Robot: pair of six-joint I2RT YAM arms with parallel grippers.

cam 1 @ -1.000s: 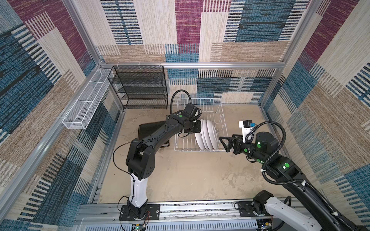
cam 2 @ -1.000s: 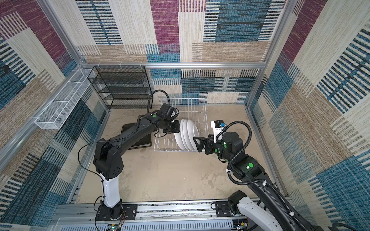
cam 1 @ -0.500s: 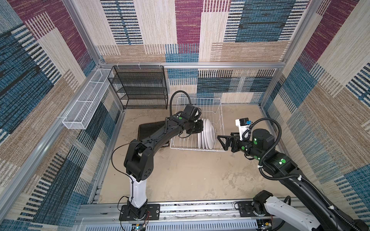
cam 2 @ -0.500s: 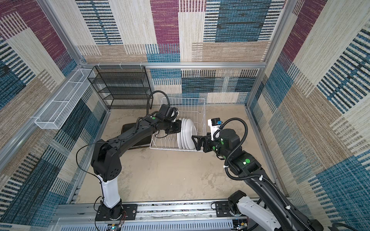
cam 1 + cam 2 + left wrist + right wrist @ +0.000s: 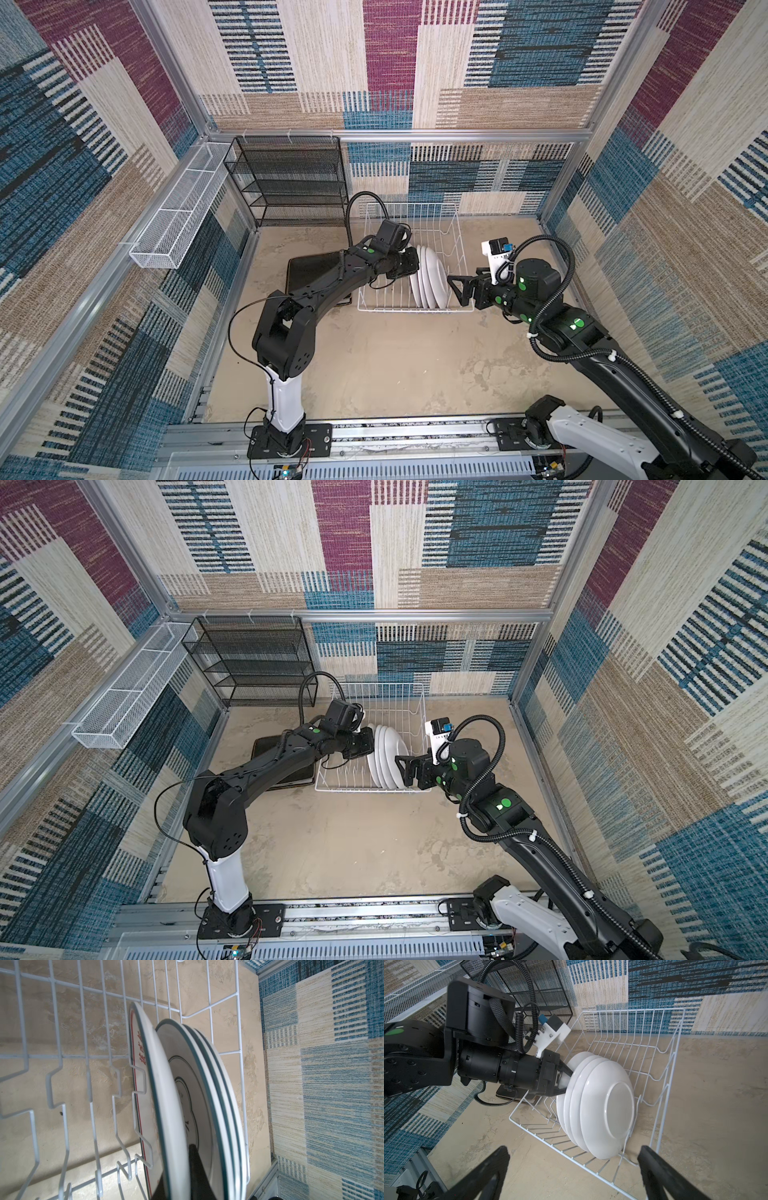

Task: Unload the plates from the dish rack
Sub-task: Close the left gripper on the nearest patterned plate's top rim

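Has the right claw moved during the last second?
Yes. In a top view the right claw has shifted left, toward the black mesh shelf, and now stands open at the right side of the dish rack.

Plates in rack — (right end).

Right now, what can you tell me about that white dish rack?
The dish rack is white wire, with upright dividers and flared open sides. It sits on the table by the back wall, right of a black shelf. Four white plates stand on edge in its right half; the left gripper is shut on the leftmost plate.
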